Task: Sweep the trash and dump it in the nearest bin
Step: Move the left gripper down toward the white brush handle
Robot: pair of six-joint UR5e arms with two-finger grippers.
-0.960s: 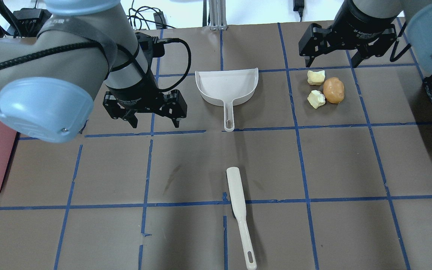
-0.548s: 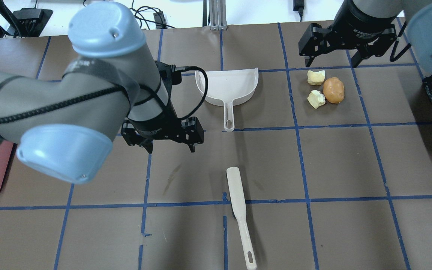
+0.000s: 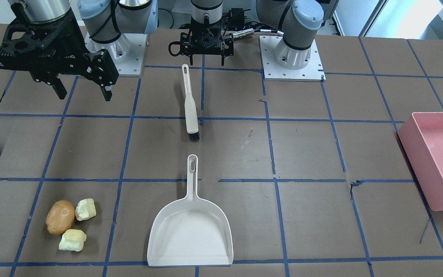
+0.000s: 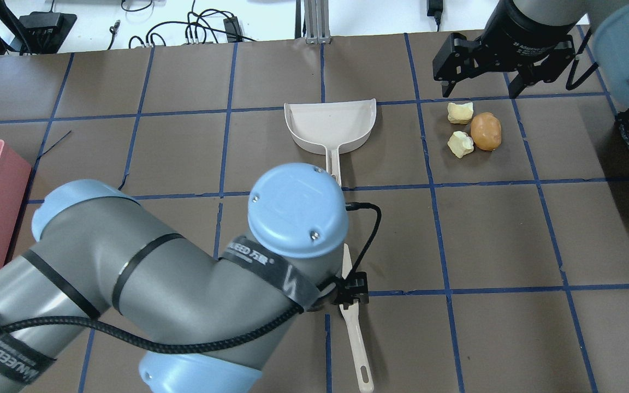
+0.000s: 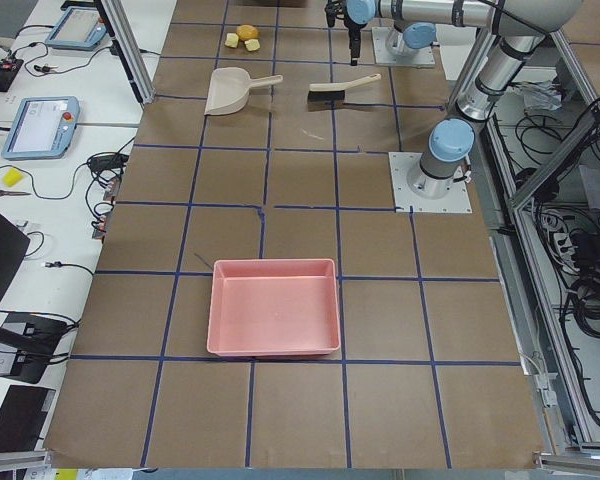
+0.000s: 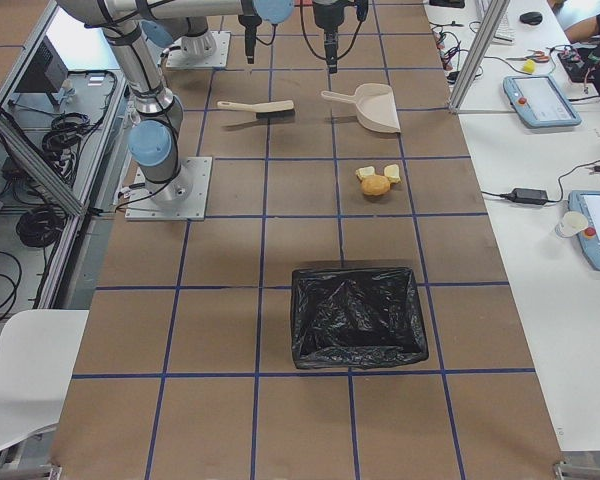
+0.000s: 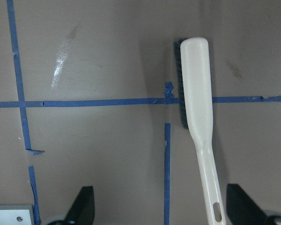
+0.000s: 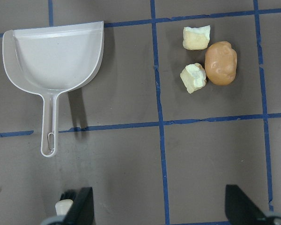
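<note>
Though brown, table [image 3: 306, 154] blue-gridded

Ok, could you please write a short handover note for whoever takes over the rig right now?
Left gripper: open, over the handle end of the brush, not gripping it.
Right gripper: open, empty, raised on the trash side.
Things: the brush lies flat; the dustpan lies empty beyond it, handle toward the brush. The tan lump and two foam chunks sit clustered to the robot's right of the dustpan. The black-lined bin is nearer them than the pink bin.
Done: nothing swept, no tool picked up.
Left: grasp brush and dustpan, sweep in all three pieces, dump in the black-lined bin.
</note>
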